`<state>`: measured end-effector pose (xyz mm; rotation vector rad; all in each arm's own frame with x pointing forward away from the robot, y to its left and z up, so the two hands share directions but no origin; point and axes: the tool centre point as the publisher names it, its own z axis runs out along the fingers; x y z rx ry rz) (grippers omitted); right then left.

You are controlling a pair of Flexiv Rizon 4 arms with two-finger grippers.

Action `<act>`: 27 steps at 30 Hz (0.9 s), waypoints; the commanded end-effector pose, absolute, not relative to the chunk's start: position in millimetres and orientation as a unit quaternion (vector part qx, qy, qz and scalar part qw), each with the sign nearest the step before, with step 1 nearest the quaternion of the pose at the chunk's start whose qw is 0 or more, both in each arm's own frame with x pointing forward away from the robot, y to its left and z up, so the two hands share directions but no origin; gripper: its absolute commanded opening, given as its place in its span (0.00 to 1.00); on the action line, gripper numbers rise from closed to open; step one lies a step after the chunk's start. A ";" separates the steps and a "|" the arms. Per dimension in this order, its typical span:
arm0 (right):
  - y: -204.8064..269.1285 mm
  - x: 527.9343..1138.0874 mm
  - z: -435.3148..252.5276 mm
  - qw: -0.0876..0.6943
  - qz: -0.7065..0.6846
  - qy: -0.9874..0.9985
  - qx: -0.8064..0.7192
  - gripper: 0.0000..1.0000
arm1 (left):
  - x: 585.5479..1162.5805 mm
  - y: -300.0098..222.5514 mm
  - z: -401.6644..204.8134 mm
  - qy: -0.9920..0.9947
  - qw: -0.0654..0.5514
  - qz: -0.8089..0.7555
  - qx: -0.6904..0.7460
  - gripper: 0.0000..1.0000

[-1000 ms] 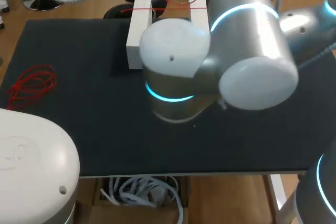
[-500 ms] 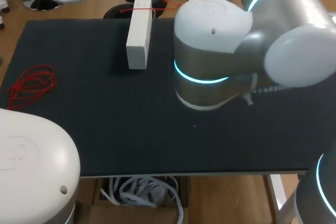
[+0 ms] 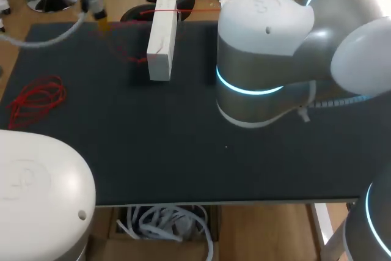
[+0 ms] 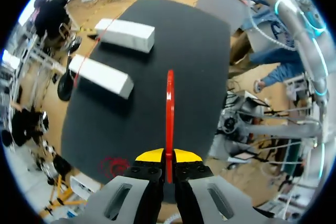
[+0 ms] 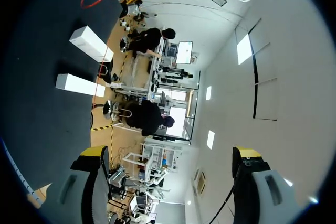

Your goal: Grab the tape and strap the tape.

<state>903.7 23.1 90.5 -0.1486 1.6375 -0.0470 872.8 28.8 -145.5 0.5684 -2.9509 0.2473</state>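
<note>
A red tape (image 4: pixel 169 108) runs straight out from between the yellow tips of my left gripper (image 4: pixel 168 156), which is shut on it. In the head view that gripper (image 3: pixel 102 22) hangs above the table's far left corner, and a thin red strand leads from it toward the white block (image 3: pixel 162 38). Both white blocks (image 4: pixel 126 35) (image 4: pixel 102 74) lie ahead of it on the black mat. My right gripper (image 5: pixel 170 153) is open, empty and aimed sideways away from the table. In the head view my right arm (image 3: pixel 263 59) hides the second block.
A loose coil of red tape (image 3: pixel 36 99) lies near the mat's left edge, also visible under my left gripper as a coil (image 4: pixel 115 165). My left arm's white base (image 3: pixel 36 200) fills the near left corner. The black mat (image 3: pixel 153 145) is bare in front.
My right arm has swung right and back, uncovering the white block. My left gripper has come into the head view at the far left, with red tape trailing from it.
</note>
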 end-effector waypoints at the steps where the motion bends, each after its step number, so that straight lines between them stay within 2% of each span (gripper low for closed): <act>1: 22.6 903.2 92.5 0.678 -0.022 0.731 -0.068 1.00 | 873.7 86.1 -178.7 -0.932 0.148 -0.003 0.330 0.00; 13: 22.6 903.2 92.5 0.678 -0.022 0.731 -0.068 1.00 | 889.4 184.5 -221.0 -0.876 0.180 -0.062 0.444 0.00; 27: 22.6 903.2 92.5 0.678 -0.022 0.731 -0.068 1.00 | 905.5 242.4 -244.6 -0.863 0.202 -0.067 0.458 0.00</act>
